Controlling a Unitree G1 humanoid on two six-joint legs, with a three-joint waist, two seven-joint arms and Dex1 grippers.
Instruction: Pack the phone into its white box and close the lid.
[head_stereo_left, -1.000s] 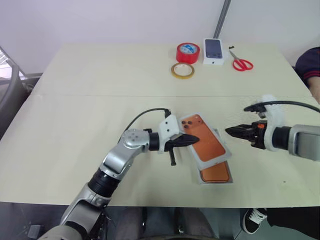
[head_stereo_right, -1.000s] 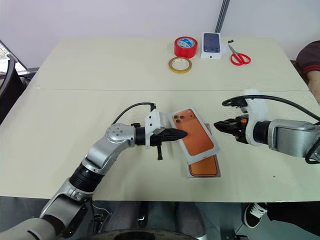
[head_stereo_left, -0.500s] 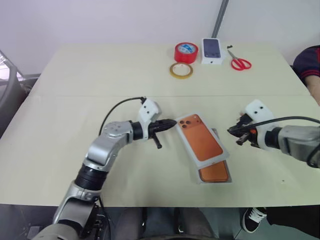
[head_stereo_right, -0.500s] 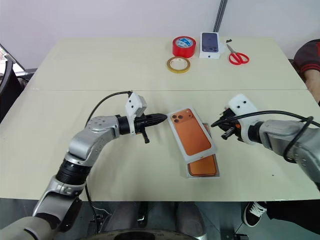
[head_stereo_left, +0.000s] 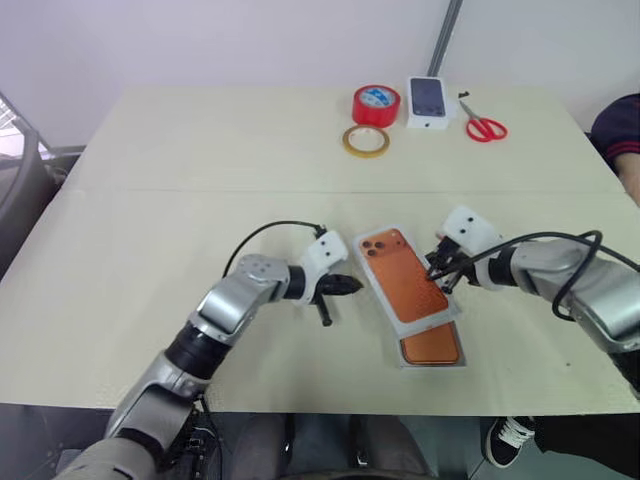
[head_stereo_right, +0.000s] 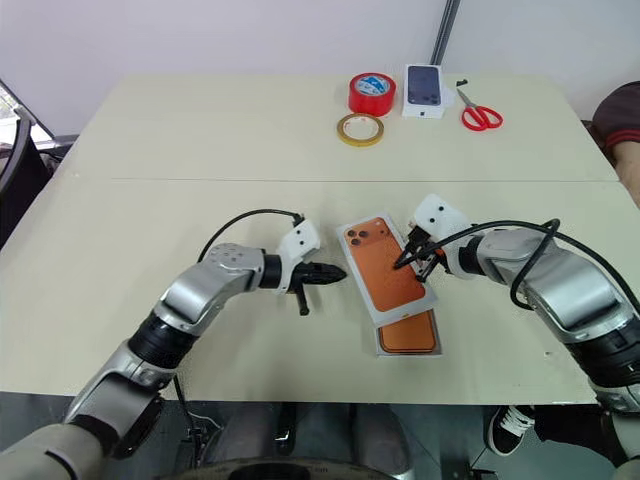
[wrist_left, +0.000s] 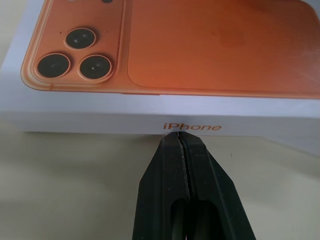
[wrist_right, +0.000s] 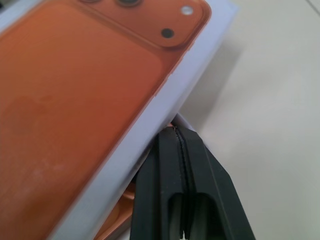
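On the tabletop (head_stereo_left: 150, 180), of the two closed tools, only the right (wrist_right: 175, 129) one touches the lid (head_stereo_left: 403, 278), which sits crooked over the white box (head_stereo_left: 452, 358).

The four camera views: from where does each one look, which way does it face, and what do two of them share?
Left eye view: on the head, looking down at the lid lying askew over the phone; both arms show.
Right eye view: beside it, same scene.
Left wrist view: along the shut left gripper at the lid's side.
Right wrist view: along the shut right gripper at the lid's edge.
Shared: both wrist views show the lid's printed lenses.
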